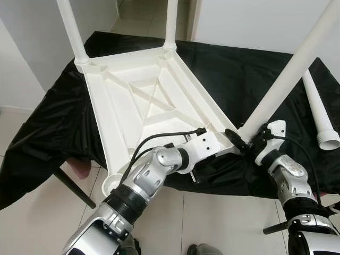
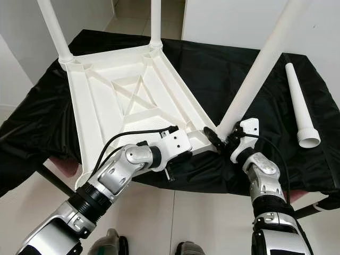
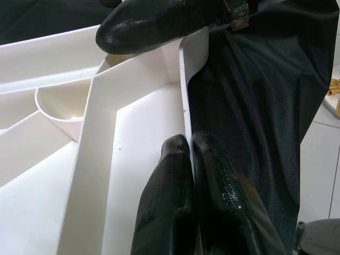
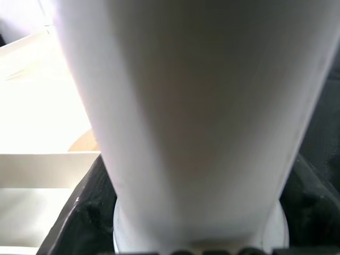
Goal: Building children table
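A white plastic table top (image 1: 133, 90) lies upside down on a black cloth. Two white legs (image 1: 71, 29) (image 1: 171, 21) stand in its far corners. My right gripper (image 1: 243, 141) is shut on the lower end of a third leg (image 1: 289, 71), which leans up to the right from the near right corner. That leg (image 4: 186, 106) looms close in the right wrist view. Whether its end sits in the corner socket is hidden. My left gripper (image 3: 190, 142) is shut on the thin rim (image 3: 185, 79) of the table top beside that corner, close to the right gripper's finger (image 3: 159, 24).
A fourth white leg (image 1: 319, 114) lies loose on the black cloth (image 1: 239, 69) at the right. The cloth drapes over the support's edges. A dark metal strut (image 1: 74, 188) and a pink object (image 1: 79, 169) show below the front left. Tiled floor lies in front.
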You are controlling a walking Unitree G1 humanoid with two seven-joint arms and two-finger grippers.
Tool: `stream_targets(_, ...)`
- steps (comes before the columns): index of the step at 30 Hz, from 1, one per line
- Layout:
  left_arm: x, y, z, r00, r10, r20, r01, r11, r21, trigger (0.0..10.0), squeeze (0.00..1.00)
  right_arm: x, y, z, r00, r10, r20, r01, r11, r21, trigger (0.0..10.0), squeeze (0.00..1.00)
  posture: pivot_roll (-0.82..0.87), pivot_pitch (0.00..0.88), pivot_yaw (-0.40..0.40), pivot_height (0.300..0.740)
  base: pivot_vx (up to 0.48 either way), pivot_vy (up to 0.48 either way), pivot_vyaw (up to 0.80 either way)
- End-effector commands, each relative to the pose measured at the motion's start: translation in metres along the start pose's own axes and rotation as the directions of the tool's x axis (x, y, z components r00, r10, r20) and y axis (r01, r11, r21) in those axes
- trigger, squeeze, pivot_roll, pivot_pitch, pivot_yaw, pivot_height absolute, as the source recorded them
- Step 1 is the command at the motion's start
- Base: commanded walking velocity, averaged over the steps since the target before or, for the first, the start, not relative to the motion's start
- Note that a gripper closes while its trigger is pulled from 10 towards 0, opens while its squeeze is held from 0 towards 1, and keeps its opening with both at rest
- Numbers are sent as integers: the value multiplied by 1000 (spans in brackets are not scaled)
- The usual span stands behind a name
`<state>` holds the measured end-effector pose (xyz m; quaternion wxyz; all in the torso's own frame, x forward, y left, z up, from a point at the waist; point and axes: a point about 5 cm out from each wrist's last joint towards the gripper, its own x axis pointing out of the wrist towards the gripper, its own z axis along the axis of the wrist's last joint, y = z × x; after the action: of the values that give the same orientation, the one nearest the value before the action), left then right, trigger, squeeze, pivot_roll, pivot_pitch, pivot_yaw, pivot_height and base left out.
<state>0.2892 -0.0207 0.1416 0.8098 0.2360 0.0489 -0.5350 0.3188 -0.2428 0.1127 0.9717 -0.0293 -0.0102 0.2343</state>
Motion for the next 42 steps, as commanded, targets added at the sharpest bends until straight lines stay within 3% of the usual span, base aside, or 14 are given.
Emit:
stream_targets(1, -5, 5, 22, 995, 23, 101, -29, 998, 55, 10000, 0, -19, -6, -24, 994, -42, -104, 47, 998, 47, 0, 0, 4, 29, 7, 740, 0, 0, 0)
stream_targets(4, -5, 6, 22, 995, 23, 100, -28, 998, 55, 10000, 0, -20, -6, -25, 993, -49, -108, 54, 997, 47, 0, 0, 4, 31, 7, 740, 0, 0, 0)
stream_targets(5, -5, 6, 22, 995, 23, 100, -28, 998, 55, 10000, 0, -21, -7, -27, 991, -63, -118, 69, 997, 46, 10000, 0, 2, 35, 6, 740, 0, 0, 0)
stream_targets(12, -6, 7, 22, 995, 24, 99, -30, 998, 55, 10000, 0, -20, -3, -29, 988, -107, -113, 114, 992, 53, 10000, 0, 3, 48, 0, 740, 0, 0, 0)
stream_targets(16, -7, 8, 22, 995, 32, 99, -37, 998, 50, 10000, 0, -17, 4, -28, 970, -227, -92, 229, 973, 18, 10000, 0, 6, 57, -7, 740, 0, 0, 0)
stream_targets(23, -7, 8, 21, 995, 33, 97, -38, 998, 49, 10000, 0, -12, 14, -25, 937, -346, -55, 348, 936, 49, 10000, 0, 5, 61, -6, 740, 0, 0, 0)
stream_targets(26, -8, 8, 21, 995, 33, 97, -38, 998, 49, 10000, 0, -9, 22, -22, 906, -421, -43, 423, 902, 80, 10000, 0, 3, 60, -6, 740, 0, 0, 0)
stream_targets(27, -7, 8, 21, 995, 32, 98, -37, 998, 47, 10000, 0, -7, 26, -20, 875, -483, -41, 484, 870, 95, 10000, 0, 1, 60, -6, 740, 0, 0, 0)
stream_targets(28, -7, 8, 21, 995, 32, 98, -37, 998, 47, 10000, 0, -7, 26, -20, 875, -483, -41, 484, 870, 95, 10000, 0, 1, 60, -6, 740, 0, 0, 0)
stream_targets(31, -6, 7, 22, 994, 27, 102, -32, 998, 46, 10000, 0, -2, 41, -15, 764, -642, -62, 645, 758, 98, 10000, 0, -4, 59, -4, 740, 0, 0, 0)
stream_targets(32, -6, 7, 22, 994, 27, 102, -32, 998, 46, 10000, 0, -2, 41, -15, 764, -642, -62, 645, 758, 98, 10000, 0, -4, 59, -4, 740, 0, 0, 0)
stream_targets(34, -6, 6, 23, 994, 25, 103, -30, 998, 48, 10000, 0, 0, 50, -13, 672, -736, -80, 740, 664, 106, 10000, 0, -5, 58, -2, 740, 0, 0, 0)
stream_targets(35, -6, 6, 23, 994, 24, 103, -29, 998, 48, 10000, 0, 0, 52, -12, 646, -759, -82, 763, 638, 106, 10000, 0, -5, 58, -2, 740, 0, 0, 0)
stream_targets(42, -6, 6, 23, 994, 20, 105, -25, 999, 47, 10000, 0, 7, 61, -9, 668, -739, -80, 742, 657, 130, 10000, 0, -8, 59, 2, 740, 0, 0, 0)
